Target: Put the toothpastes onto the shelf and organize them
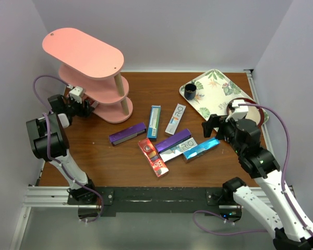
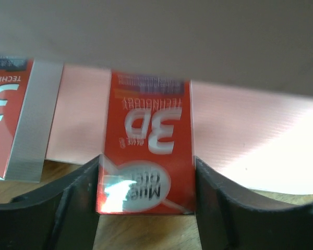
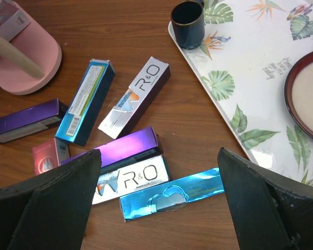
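Observation:
The pink three-tier shelf (image 1: 83, 49) stands at the far left. My left gripper (image 2: 147, 162) reaches into its bottom tier, its fingers pressed against both sides of a red toothpaste (image 2: 148, 135) whose far end lies on the pink board (image 2: 250, 135). A second red carton (image 2: 5, 120) lies to its left. Several toothpastes lie loose mid-table: purple (image 1: 127, 134), teal (image 1: 154, 121), silver (image 1: 175, 119), red (image 1: 153, 157) and shiny blue (image 1: 202, 149). My right gripper (image 3: 159, 156) hangs wide open above the blue carton (image 3: 172, 197), touching nothing.
A leaf-patterned tray (image 1: 214, 86) at the far right carries a dark cup (image 1: 190, 92) and a red-rimmed bowl (image 1: 253, 112). White walls close in on the left, back and right. A wooden post (image 1: 124, 101) joins the shelf tiers.

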{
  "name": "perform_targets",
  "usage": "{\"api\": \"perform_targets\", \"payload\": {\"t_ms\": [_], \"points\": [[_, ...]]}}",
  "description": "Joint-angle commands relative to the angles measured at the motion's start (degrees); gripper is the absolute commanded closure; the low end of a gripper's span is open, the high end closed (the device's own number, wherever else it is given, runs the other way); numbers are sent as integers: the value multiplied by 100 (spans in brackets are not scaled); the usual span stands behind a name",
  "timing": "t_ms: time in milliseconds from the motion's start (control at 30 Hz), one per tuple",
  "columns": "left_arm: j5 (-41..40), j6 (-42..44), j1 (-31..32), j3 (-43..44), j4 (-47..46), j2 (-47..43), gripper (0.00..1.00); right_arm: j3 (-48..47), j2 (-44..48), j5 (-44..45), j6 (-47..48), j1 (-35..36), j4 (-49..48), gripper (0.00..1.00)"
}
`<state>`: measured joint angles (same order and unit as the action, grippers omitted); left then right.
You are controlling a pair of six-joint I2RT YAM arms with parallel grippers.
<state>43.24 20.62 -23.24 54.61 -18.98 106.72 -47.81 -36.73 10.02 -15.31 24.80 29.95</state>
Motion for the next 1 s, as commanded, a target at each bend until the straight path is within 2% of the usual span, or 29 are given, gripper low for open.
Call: {"api": "perform_targets", "payload": {"t_ms": [0, 67, 233, 267, 367, 467, 667, 800, 967], "points": [[158, 117, -49, 155, -325, -63, 31, -9, 34, -71, 90, 34, -78, 2], [132, 118, -40, 164, -325, -81, 27, -9, 43, -62, 81, 34, -78, 2], [149, 82, -48, 147, -325, -142, 25, -9, 52, -71, 90, 34, -51, 2], [175, 74, -49, 120, -351, -168, 20, -9, 61, -71, 81, 25, -60, 2], [202, 12, -49, 33, -448, -300, 16, 0, 61, -79, 90, 34, -60, 2], [298, -110, -49, -90, -614, -432, 2, 0, 78, -79, 90, 34, -42, 2], [378, -461, -49, -599, -1123, -880, 0, 17, 122, -53, 81, 34, -25, 2], [369, -849, -84, -1083, -1607, -1450, 0, 35, 114, -70, 90, 25, -60, 2], [107, -1024, -84, -1636, -1774, -2268, 0, 0, 140, -123, 107, 34, -60, 2]]}}
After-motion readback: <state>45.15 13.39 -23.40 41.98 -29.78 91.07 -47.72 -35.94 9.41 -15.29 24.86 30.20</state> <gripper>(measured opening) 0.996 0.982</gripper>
